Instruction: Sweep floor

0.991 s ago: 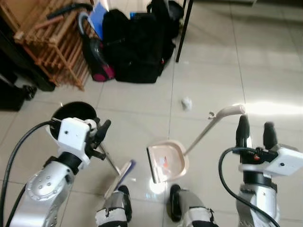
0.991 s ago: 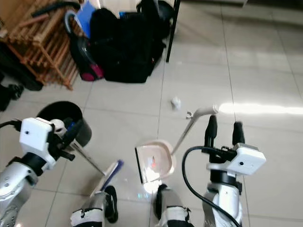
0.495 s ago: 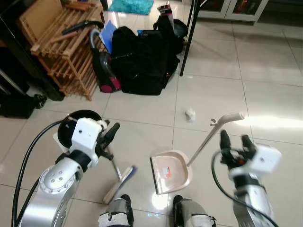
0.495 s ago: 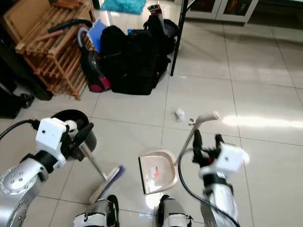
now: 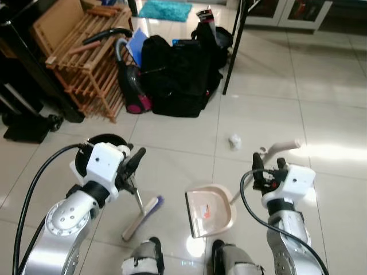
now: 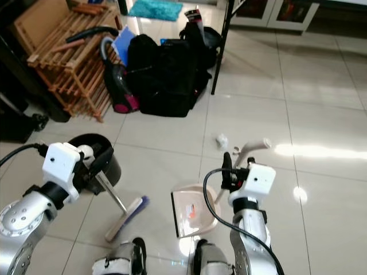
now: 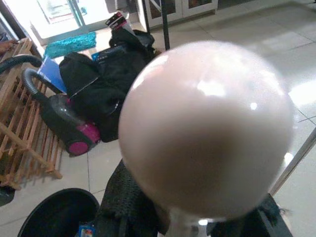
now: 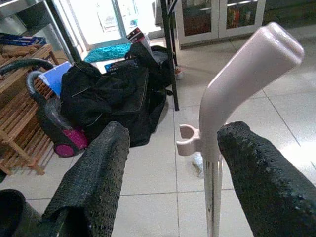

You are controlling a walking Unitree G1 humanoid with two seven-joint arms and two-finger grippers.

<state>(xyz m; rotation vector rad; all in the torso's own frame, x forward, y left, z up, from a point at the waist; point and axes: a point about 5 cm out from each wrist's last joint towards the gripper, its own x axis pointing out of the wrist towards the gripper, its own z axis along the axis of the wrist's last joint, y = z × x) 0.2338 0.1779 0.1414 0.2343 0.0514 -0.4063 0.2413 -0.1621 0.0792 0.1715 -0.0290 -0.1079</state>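
Two pincers show from the head: the left pincer (image 5: 133, 163) is clenched on the broom (image 5: 140, 207), whose brush rests on the tiled floor (image 5: 172, 146) beside the dustpan (image 5: 211, 209). Left wrist view: the broom's round handle end sits between the fingers (image 7: 126, 202). Right wrist view: the right pincer (image 8: 173, 168) is spread wide around the dustpan's upright handle.

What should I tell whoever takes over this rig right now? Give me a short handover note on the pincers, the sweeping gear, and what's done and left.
Left pincer: shut on the broom handle, broom head resting on the tiles by the robot's feet.
Right pincer: open, fingers on either side of the dustpan handle, not gripping it.
Dustpan: on the floor in front of the feet, with only a red-and-white sticker inside.
Crumpled paper: on the tiles beyond the dustpan, not swept.
Black bin: on the robot's left.
Left to do: grip the dustpan, sweep the paper in, probably empty it into the bin.
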